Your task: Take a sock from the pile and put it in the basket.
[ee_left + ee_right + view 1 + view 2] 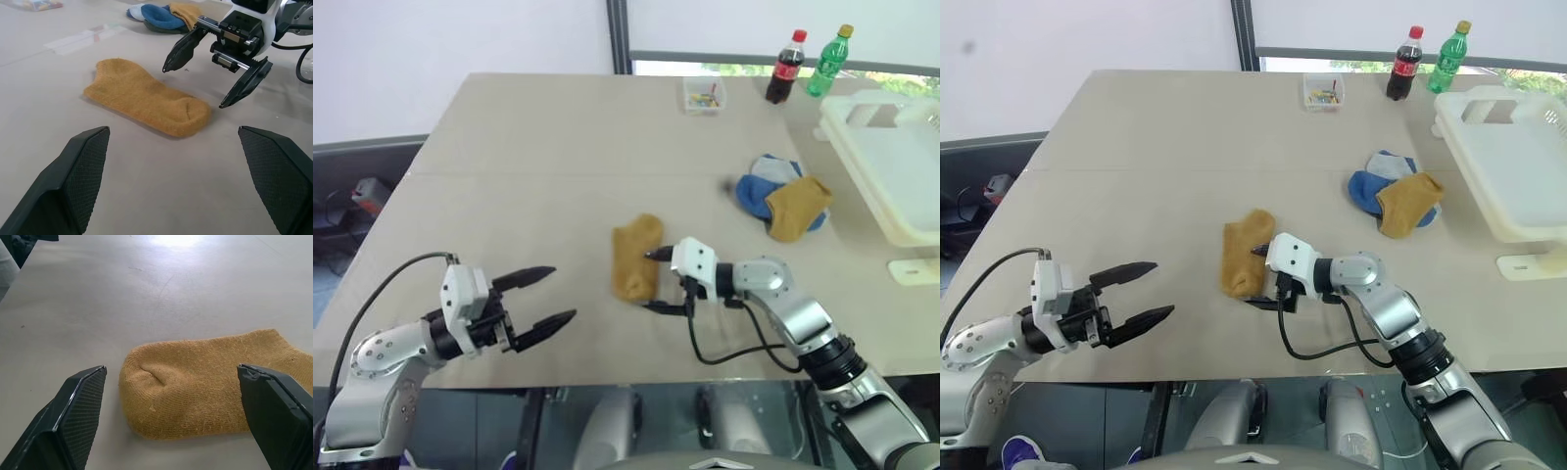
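**Both grippers spread wide, a lone mustard sock between them**

Our right gripper (pixel 657 281) sits low over the table (pixel 529 147) with its two black fingers spread apart and nothing between them, pointed at the single mustard-yellow sock (pixel 634 258) that lies flat just in front of it. From the right wrist view we see the sock's (pixel 210 382) rounded toe end framed between the two fingers, with a small crease in the knit; the head views do not give us that detail. Our left gripper (pixel 540 298) hangs well to the left of the sock, fingers likewise wide apart and empty. Its wrist view adds what the head views flatten: the sock (pixel 146 97) lying lengthwise, and beyond it the right gripper (pixel 215 71) seen head-on, jaws parted, close to the sock's toe end.

Further out, the pile (pixel 785 199) of blue, pale and mustard socks rests to the right. The cream-white basket (pixel 862 147) stands at the table's right edge, well apart from the lone sock. At the far edge we see a small clear box (pixel 704 95), a dark cola bottle (pixel 785 68) with a red label and cap, and a green bottle (pixel 829 61) with a yellow cap. We cannot read any writing on the labels.
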You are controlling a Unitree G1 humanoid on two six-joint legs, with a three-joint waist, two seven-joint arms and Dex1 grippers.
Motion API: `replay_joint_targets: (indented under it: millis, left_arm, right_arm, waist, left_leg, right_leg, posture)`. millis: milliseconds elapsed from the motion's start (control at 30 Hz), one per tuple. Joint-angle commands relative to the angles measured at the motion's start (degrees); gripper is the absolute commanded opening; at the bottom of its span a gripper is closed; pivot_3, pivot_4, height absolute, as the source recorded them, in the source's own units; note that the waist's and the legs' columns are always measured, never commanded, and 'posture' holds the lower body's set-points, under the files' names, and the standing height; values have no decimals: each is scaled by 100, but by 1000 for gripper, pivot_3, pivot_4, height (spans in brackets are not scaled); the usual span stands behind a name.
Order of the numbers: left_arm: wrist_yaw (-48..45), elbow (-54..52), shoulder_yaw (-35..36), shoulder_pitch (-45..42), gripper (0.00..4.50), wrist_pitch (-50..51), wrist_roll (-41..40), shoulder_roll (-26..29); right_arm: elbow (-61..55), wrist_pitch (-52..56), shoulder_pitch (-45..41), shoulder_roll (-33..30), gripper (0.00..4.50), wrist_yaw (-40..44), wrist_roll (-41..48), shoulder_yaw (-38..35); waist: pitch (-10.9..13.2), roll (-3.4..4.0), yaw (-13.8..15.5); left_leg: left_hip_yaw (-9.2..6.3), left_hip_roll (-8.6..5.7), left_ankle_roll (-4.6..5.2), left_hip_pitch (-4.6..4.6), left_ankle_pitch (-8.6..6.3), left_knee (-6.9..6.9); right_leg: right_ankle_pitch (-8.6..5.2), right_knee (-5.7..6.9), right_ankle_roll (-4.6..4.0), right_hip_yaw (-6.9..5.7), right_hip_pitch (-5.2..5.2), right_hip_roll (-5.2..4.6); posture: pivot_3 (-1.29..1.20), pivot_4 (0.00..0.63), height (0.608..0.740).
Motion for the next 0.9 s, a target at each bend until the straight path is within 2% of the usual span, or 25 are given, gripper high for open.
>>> replay_joint_targets:
  millis: [33,533,800,900]
  left_arm:
    - [14,-177,46,30,4500,-25,-90,-4]
    - [5,-163,45,38,4500,-29,-87,0]
    - [13,-202,82,98,4500,-16,-100,12]
    - [3,-207,138,135,4500,-9,-121,41]
  right_arm:
    - [-176,-50,10,34,4418,-12,16,-36]
    - [-125,-78,8,67,4418,-34,-15,-24]
    - [436,-496,4,119,4418,33,-334,183]
    - [574,-573,3,167,3700,77,-343,215]
  waist:
    - [0,0,0]
    - [0,0,0]
    - [0,0,-3]
    - [0,0,-5]
  left_leg:
    - [0,0,0,0,0,0]
    - [0,0,0,0,0,0]
    - [1,0,0,1,0,0]
    - [0,0,0,1,0,0]
  right_leg:
    - [0,0,0,0,0,0]
    - [0,0,0,0,0,0]
    - [0,0,0,0,0,2]
    - [0,0,0,0,0,4]
  posture:
    - [0,150,740]
    - [0,150,740]
    - [0,150,740]
    - [0,150,740]
